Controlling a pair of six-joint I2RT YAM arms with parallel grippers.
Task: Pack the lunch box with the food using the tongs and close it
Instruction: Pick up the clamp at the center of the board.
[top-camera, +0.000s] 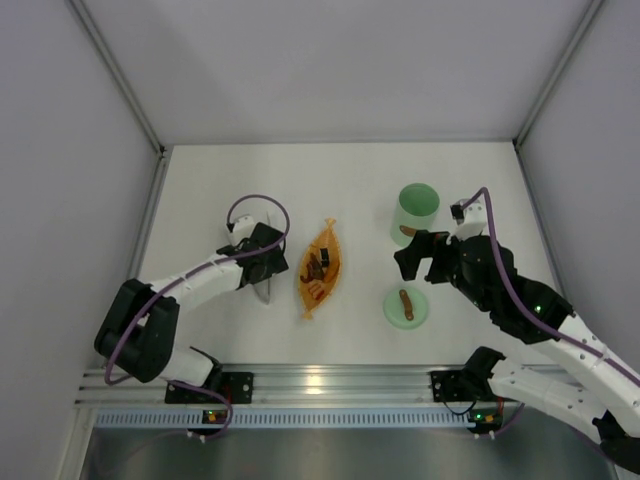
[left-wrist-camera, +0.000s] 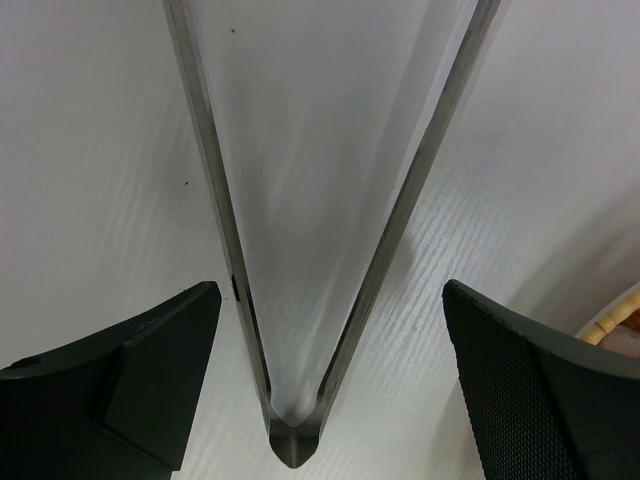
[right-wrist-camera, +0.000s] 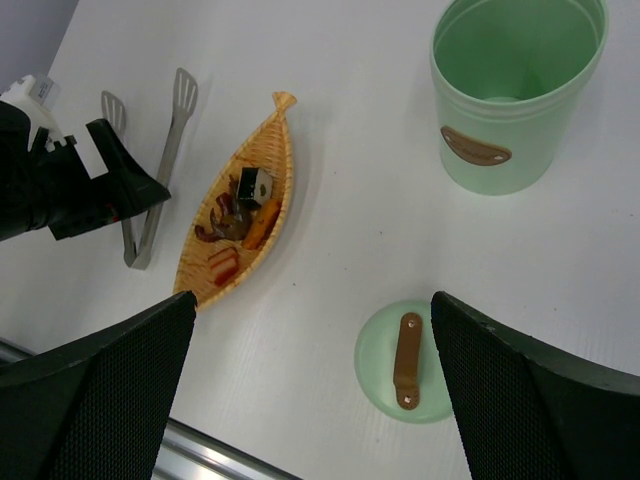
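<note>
The silver tongs lie flat on the white table, their joined end between the fingers of my left gripper. That gripper is open, both pads stand clear of the metal arms, and it hovers low over the tongs. The mint-green lunch box stands upright and uncovered, with nothing visible inside. Small brown and reddish pieces of food rest in the orange leaf tray. My right gripper hangs open above the table, holding nothing. From above, the left gripper is left of the food. The right gripper is below the lunch box.
A flat green lid with a brown strap lies near the right gripper's right finger, also seen as the lid below the tub. The orange tray sits mid-table. Grey walls enclose the table; an aluminium rail runs along the near edge.
</note>
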